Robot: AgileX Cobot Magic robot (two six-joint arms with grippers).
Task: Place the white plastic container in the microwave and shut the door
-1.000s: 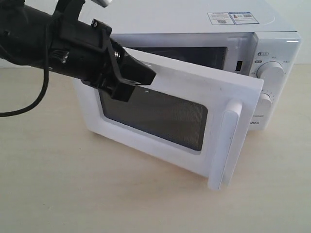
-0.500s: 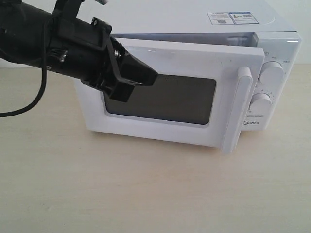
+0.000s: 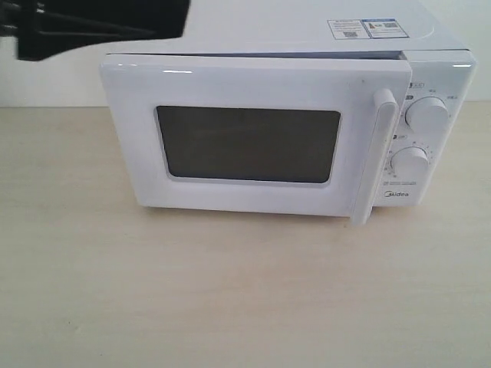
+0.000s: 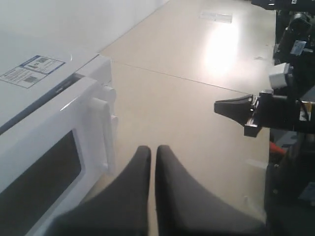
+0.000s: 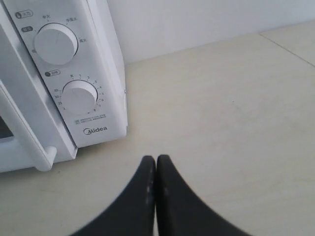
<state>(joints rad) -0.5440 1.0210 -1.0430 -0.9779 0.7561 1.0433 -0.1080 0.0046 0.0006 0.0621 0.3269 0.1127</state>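
The white microwave [image 3: 291,31] stands on the tan tabletop [image 3: 245,299]. Its door [image 3: 253,80] is nearly shut, still slightly ajar, dark window [image 3: 249,144] facing me, bar handle [image 3: 377,157] at its right edge. The white plastic container is hidden; nothing shows through the window. A black part of my left arm [image 3: 100,23] hangs at the top left, off the door. In the left wrist view my left gripper [image 4: 150,150] is shut and empty, out beyond the door [image 4: 49,128]. My right gripper [image 5: 156,158] is shut and empty above the table, near the dials [image 5: 79,97].
Two round dials [image 3: 427,115] sit on the microwave's right panel and stickers [image 3: 367,28] on its top. The right arm's black gripper [image 4: 234,105] shows in the left wrist view, apart from the microwave. A pale wall runs behind.
The door has swung from half open to nearly shut, still slightly ajar. My left arm has pulled back up and to the left, away from the door.
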